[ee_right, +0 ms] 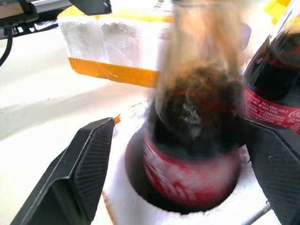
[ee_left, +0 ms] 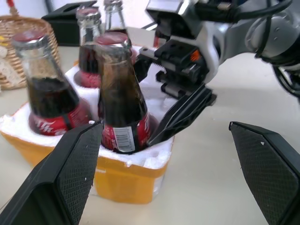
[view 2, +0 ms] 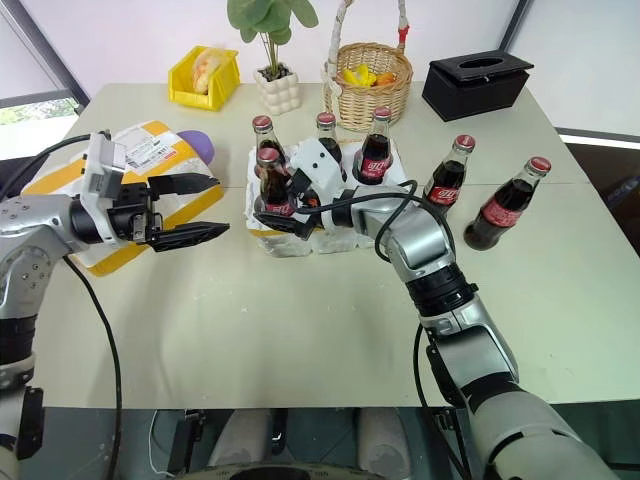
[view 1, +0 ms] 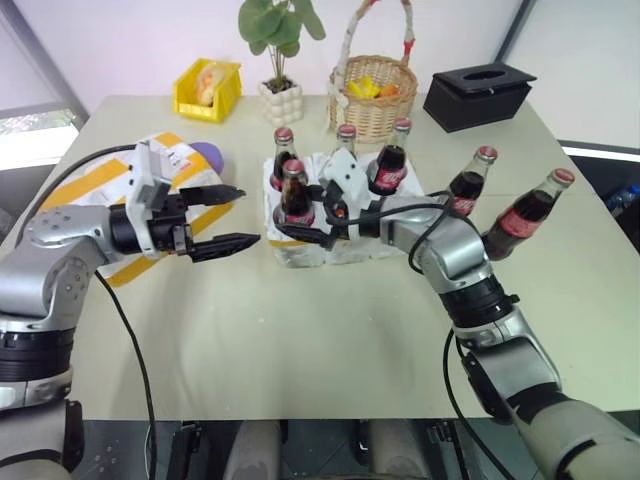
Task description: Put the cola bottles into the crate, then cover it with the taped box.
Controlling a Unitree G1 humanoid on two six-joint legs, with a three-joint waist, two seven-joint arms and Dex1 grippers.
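Observation:
The crate (view 1: 300, 255), a low white foam block with a yellow band, sits at mid-table with several cola bottles standing in its holes. My right gripper (view 1: 300, 224) is open, its fingers (ee_right: 84, 173) on either side of the front-left bottle (view 1: 295, 190), which rests in its hole. Two more cola bottles (view 1: 468, 185) (view 1: 530, 212) stand on the table to the right of the crate. Left of the crate my left gripper (view 1: 248, 215) hovers open and empty, pointing at it. The taped box (view 1: 165, 160) lies behind the left gripper.
Along the far edge stand a yellow bin (view 1: 207, 90), a potted plant (view 1: 282, 100), a woven basket (view 1: 372, 95) and a black box (view 1: 478, 95). A purple object (view 1: 208, 155) lies beside the taped box. The near half of the table is bare.

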